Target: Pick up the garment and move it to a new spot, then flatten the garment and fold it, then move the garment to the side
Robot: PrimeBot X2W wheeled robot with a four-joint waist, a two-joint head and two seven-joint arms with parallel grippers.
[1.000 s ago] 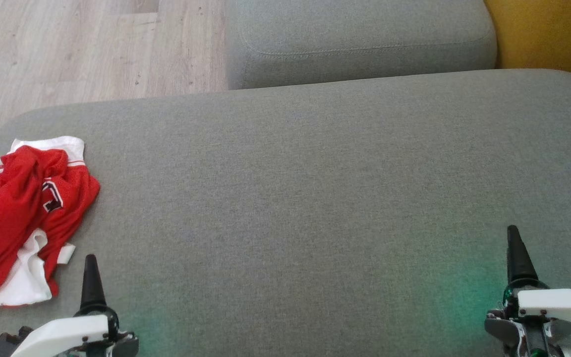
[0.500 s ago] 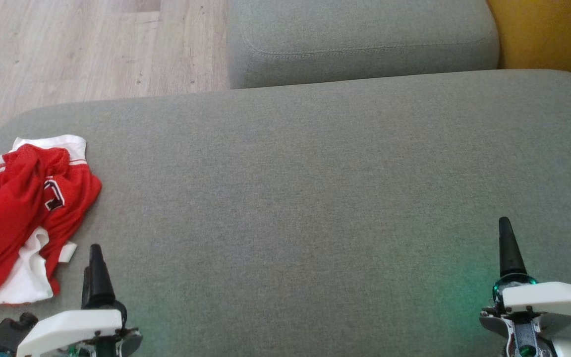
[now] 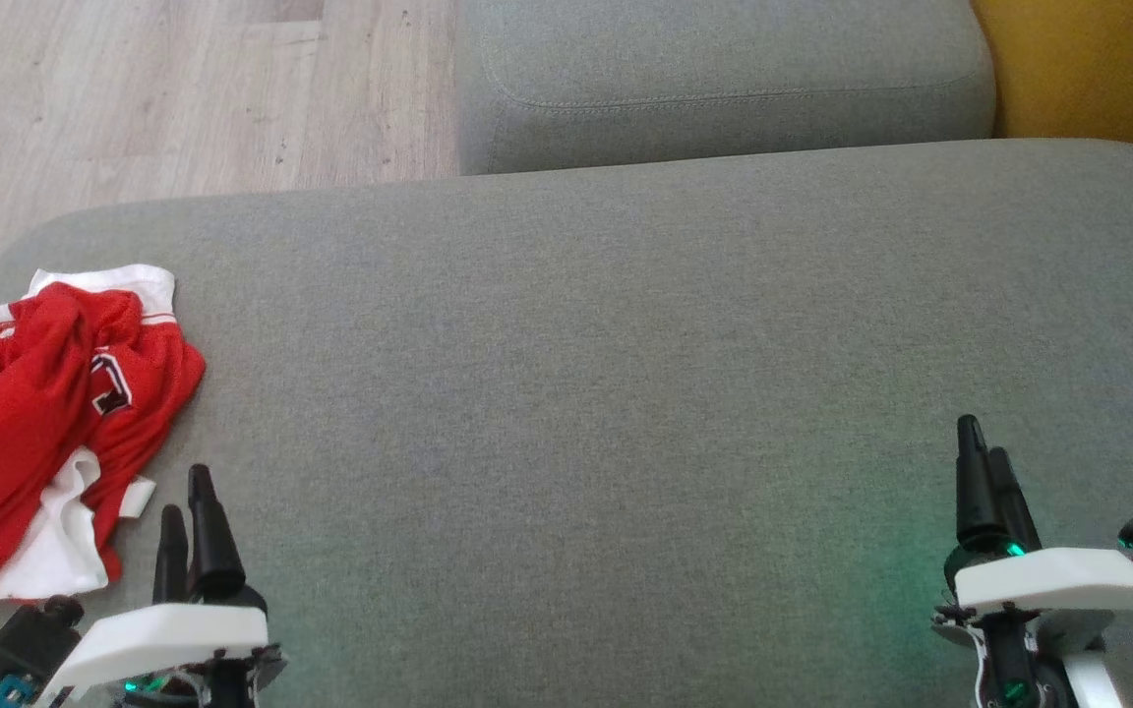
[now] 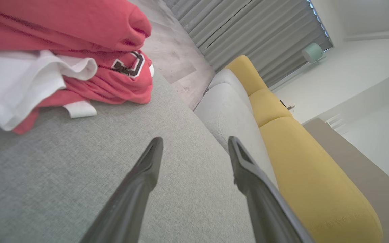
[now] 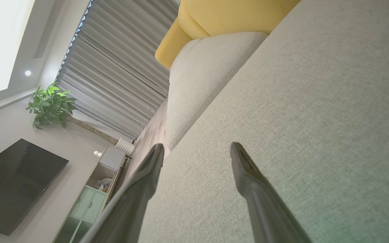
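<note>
Fingers [image 4: 146, 175] of left gripper [image 4: 194, 141] spread apart, holding nothing; right gripper [image 5: 197, 146] likewise spread, empty. Red-and-white garment [image 3: 26, 413] crumpled at left end of grey cushion [image 3: 626, 393], near left gripper, not touching.

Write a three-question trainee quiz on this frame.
1. True or false: the red and white garment lies folded flat.
2. Which is nearer the garment? A) left jaws B) right jaws
3. Fill in: both sets of jaws stand ___, holding nothing, over the grey sofa seat.
Key: 1 false, it is crumpled; 2 A; 3 open.
</note>
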